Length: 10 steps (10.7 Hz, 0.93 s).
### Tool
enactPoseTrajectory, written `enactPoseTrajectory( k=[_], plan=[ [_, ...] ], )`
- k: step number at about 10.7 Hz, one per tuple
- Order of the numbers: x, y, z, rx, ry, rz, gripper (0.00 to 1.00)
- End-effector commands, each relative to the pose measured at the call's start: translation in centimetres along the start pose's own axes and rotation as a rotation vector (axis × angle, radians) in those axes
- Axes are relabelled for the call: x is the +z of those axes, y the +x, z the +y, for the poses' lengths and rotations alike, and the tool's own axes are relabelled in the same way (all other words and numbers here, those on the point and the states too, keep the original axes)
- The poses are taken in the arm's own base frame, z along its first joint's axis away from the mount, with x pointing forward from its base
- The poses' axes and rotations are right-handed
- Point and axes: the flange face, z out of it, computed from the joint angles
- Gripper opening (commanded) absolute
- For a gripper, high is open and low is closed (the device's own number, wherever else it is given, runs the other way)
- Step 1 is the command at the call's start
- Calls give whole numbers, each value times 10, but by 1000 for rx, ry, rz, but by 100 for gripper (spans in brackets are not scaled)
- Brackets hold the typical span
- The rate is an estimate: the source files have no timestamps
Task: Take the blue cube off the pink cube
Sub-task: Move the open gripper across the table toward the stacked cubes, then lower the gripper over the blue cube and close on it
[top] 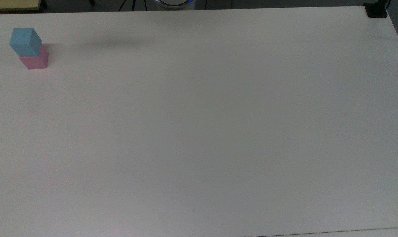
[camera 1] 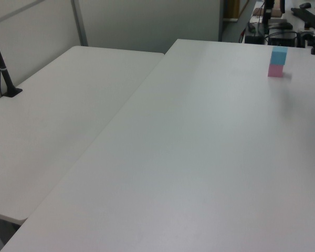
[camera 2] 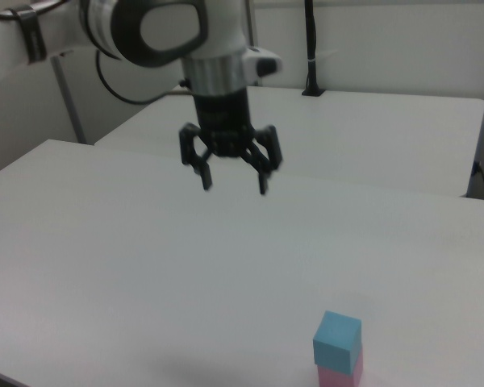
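The blue cube (top: pixel 24 41) sits squarely on top of the pink cube (top: pixel 36 60) near the top view's far left corner of the white table (top: pixel 199 125). The same stack stands at the left view's far right, blue cube (camera 1: pixel 279 55) over pink cube (camera 1: pixel 275 71). In the right view the blue cube (camera 2: pixel 337 339) rests on the pink cube (camera 2: pixel 339 374) at the bottom edge. My gripper (camera 2: pixel 234 184) hangs high above the table, up and to the right view's left of the stack, fingers spread open with nothing between them.
A second white table (camera 1: pixel 58 121) adjoins on the left view's left, with a black post (camera 1: pixel 2 68) clamped at its edge. A black clamp (top: pixel 376 11) sits at the top view's far right corner. The arm's base (top: pixel 174 3) stands beyond the far edge.
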Motion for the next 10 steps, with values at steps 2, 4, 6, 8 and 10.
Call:
enactPoseTrajectory(
  k=[2,4,6,8,10],
  plan=[
    [67,-33,62,33,-26,-30,100],
    [111,-52,93,90,-51,-9,100],
    [136,-72,114,115,-86,21,100],
    [152,-80,130,139,-105,26,100],
    [172,-76,139,139,-118,22,100]
  ],
)
